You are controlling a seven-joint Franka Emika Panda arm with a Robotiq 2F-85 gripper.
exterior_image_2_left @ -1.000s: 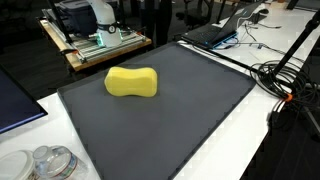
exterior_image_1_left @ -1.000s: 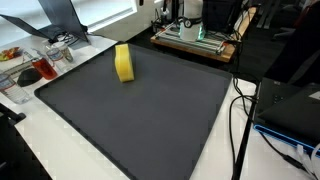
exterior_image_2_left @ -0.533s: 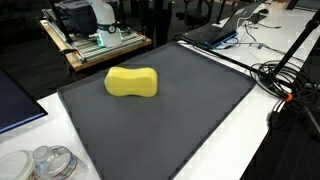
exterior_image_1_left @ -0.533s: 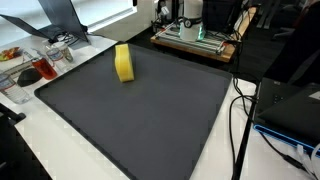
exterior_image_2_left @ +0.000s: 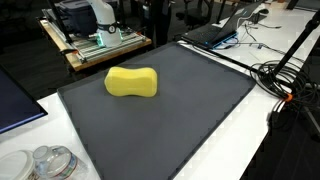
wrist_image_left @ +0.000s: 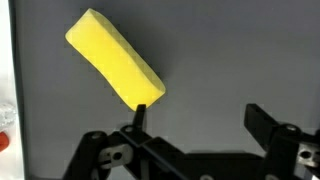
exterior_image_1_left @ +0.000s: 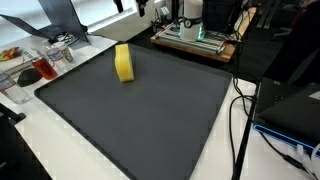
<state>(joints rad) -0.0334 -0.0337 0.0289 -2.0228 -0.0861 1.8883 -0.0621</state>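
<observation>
A yellow sponge [exterior_image_1_left: 123, 63] lies on a dark grey mat [exterior_image_1_left: 150, 115], toward one end of it, and shows in both exterior views [exterior_image_2_left: 132, 82]. In the wrist view the sponge [wrist_image_left: 113, 56] lies at the upper left on the mat [wrist_image_left: 220, 50]. My gripper [wrist_image_left: 200, 120] is open and empty, above the mat. Its left fingertip is close to the sponge's near end and the sponge is not between the fingers. In the exterior views the gripper is out of frame or only at the top edge.
Clear containers and a glass [exterior_image_1_left: 40, 65] stand beside the mat. A wooden cart with equipment [exterior_image_2_left: 95, 42] is behind it. A laptop [exterior_image_2_left: 215, 30] and cables [exterior_image_2_left: 285, 80] lie off one edge. Clear containers [exterior_image_2_left: 50, 162] sit at a near corner.
The sponge has not moved. A small dark part at the top edge of an exterior view has shifted a little.
</observation>
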